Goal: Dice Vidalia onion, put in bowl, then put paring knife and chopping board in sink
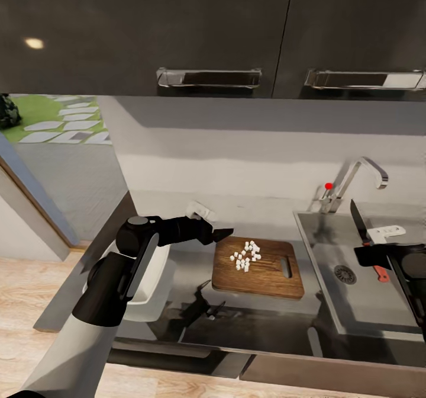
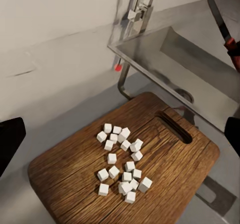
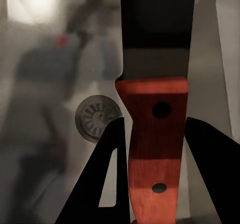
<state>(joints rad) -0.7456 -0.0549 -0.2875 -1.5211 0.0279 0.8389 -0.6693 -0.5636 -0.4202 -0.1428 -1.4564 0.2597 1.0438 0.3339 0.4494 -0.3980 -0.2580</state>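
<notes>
1. Right gripper (image 1: 378, 254) pinches the knife (image 1: 358, 215) over the sink (image 1: 378, 309); left gripper (image 1: 223, 231) spread by the board (image 1: 260, 276).
2. Your risk: dice (image 1: 247, 255) not yet bowled; tilting the board spills them.

Grainy brown wood chopping board (image 2: 165, 169), brushed steel sink (image 1: 378, 303), glossy dark countertop (image 1: 248, 327), paring knife (image 3: 155, 134) w/ red wood-look handle, matt dark blade.

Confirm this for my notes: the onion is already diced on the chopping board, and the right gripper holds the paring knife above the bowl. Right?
Not quite. The diced onion is on the chopping board, but the right gripper holds the paring knife above the sink, not the bowl. The right wrist view shows the drain beneath the knife.
</notes>
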